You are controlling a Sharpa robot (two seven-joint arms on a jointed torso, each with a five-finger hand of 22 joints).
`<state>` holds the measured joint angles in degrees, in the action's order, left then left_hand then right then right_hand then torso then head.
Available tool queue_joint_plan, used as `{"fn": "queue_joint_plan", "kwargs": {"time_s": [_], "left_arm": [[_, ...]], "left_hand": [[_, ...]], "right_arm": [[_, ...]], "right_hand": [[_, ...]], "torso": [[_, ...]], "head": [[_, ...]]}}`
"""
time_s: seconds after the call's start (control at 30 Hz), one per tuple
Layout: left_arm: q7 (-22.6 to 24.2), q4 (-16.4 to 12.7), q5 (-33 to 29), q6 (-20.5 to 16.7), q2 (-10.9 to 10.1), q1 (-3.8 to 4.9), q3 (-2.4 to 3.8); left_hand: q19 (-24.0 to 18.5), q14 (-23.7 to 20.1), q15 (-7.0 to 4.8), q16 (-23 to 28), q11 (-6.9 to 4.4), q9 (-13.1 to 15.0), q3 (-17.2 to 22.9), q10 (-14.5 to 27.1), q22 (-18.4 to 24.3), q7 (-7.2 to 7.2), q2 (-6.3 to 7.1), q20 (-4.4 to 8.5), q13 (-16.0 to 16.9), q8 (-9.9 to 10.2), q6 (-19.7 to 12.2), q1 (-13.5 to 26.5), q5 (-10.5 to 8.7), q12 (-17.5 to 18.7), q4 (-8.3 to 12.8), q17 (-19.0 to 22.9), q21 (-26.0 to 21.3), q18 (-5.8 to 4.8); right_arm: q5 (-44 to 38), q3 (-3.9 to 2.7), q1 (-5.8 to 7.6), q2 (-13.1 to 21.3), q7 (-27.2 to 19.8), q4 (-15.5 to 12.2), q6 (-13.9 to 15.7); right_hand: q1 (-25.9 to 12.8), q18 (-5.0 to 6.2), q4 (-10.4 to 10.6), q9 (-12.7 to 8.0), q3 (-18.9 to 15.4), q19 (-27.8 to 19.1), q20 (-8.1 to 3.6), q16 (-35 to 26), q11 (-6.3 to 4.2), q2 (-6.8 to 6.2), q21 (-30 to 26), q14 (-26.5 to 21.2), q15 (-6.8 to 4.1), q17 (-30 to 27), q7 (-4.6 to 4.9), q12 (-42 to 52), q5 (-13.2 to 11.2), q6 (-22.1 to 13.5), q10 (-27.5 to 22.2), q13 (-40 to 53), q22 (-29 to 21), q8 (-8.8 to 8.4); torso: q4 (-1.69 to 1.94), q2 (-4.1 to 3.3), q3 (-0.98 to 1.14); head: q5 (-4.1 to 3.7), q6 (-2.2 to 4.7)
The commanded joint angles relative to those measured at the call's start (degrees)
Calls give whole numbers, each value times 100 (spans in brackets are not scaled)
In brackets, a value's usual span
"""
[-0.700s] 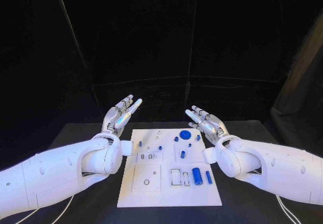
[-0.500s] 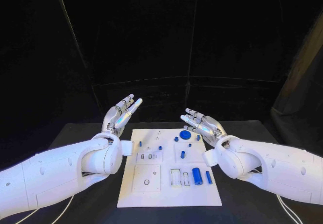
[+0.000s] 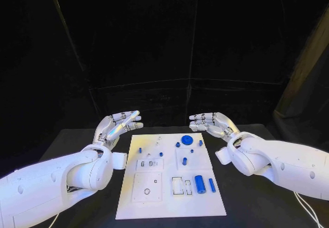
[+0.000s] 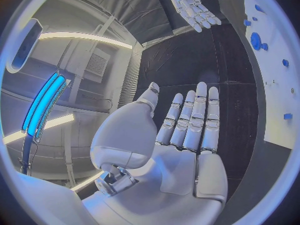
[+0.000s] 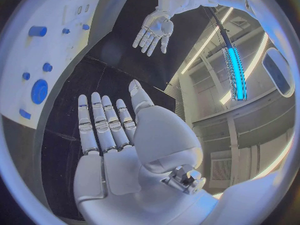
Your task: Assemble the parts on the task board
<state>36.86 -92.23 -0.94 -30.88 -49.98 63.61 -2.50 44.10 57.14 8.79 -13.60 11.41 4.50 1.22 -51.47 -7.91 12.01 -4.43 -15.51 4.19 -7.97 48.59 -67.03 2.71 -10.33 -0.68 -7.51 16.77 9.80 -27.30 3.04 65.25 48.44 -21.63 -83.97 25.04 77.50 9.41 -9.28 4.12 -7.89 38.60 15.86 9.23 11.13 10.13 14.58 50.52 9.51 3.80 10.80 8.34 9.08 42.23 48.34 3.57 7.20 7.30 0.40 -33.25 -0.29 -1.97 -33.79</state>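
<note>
Left hand [image 3: 118, 124] and right hand [image 3: 214, 123] hover empty with fingers spread, one beyond each far corner of the board [image 3: 161, 202]. Board lies flat at the centre of the table [image 3: 257, 209], between the arms, carrying small blue parts [image 3: 200, 184].

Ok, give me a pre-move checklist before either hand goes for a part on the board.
1. Left hand empty: ok; the left wrist view shows its fingers straight and apart, holding nothing.
2. Right hand empty: ok, open palm, nothing in it.
3. Both hands off the task board: ok, they hang past its far corners, one on each side.
4. Parts in sight: ok; the round blue disc lies near the far edge, the large blue cylinder and the slim blue pin near the right edge.
5. Which slot each part belongs in: cannot tell.
</note>
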Motion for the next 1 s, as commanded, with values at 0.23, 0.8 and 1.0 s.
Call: {"fn": "queue_joint_plan", "kwargs": {"time_s": [0.23, 0.8, 1.0], "left_arm": [[-94, -424, 453, 552, -219, 9, 5], [-161, -708, 459, 994, -311, 9, 6], [-189, -732, 457, 1082, -315, 9, 6]], "left_hand": [[640, 609, -187, 0, -161, -59, -28, -598, 39, 96, 0, 197, -17, 63, 420, -195, 32, 43, 146, -210, 147, 85], [623, 485, -140, 242, -129, -73, -17, -598, 145, 120, -27, 169, -38, 191, 445, -312, 32, 220, 254, -241, 29, 72], [623, 478, -121, 283, -91, -79, -21, -545, 167, 174, -50, 156, -45, 241, 402, -302, 32, 268, 252, -249, 8, 71]], "right_arm": [[-2505, -39, 370, -109, 660, 321, -318], [-6209, -175, 685, -717, 2677, 738, -1406], [-6548, -178, 706, -798, 2794, 729, -1542]], "right_hand": [[153, 127, -746, -28, 138, 1291, -401, 99, -326, 46, 643, 1845, -456, 110, 43, -208, 127, 1362, 1540, 3, 157, -60], [35, 104, -711, -35, -64, 2514, -987, 1177, -576, -207, 2605, 3619, -929, 1015, -178, -470, 40, 1574, 1665, 13, 1232, -351], [10, 90, -689, -34, -84, 2356, -975, 1884, -566, -171, 3152, 3558, -940, 1528, -185, -453, 14, 1454, 1432, 10, 1596, -356]], "torso": [[95, -421, -13], [249, -875, -69], [271, -939, -84]], "head": [[-70, 147], [-231, 246], [-272, 272]]}}
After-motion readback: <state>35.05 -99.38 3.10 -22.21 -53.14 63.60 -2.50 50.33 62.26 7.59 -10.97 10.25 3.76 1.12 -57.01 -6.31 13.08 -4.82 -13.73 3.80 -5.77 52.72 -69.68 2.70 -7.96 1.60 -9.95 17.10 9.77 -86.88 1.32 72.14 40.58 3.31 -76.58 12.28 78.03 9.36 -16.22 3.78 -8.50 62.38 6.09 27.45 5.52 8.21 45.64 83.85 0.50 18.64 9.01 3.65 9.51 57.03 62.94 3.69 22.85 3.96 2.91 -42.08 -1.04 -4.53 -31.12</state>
